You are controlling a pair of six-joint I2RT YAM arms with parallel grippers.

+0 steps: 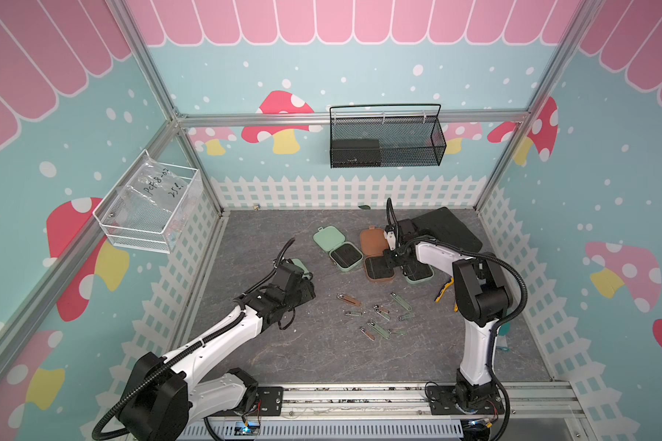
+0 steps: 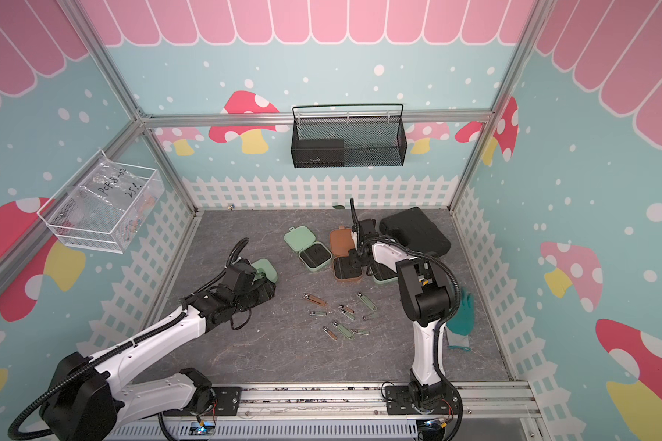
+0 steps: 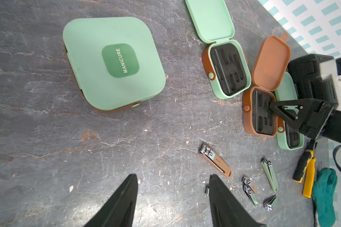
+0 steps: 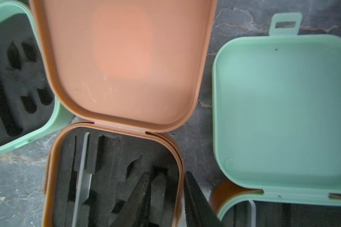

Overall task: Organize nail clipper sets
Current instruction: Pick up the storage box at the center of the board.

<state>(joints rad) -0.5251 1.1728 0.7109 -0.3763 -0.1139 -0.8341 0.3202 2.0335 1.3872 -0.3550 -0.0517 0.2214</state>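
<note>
mint case half hidden behind right gripper.

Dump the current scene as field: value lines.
shut case: mint, set apart from the rest
open cases: mint case, brown case, second mint case, in a row
clippers: several, loose, outside cases
left gripper: open, empty
right gripper: jaws astride brown case wall; grip unclear

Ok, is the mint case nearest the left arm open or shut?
Shut: the mint case lies flat, lid down on its base, MANICURE label facing up; no insert shows.
</note>
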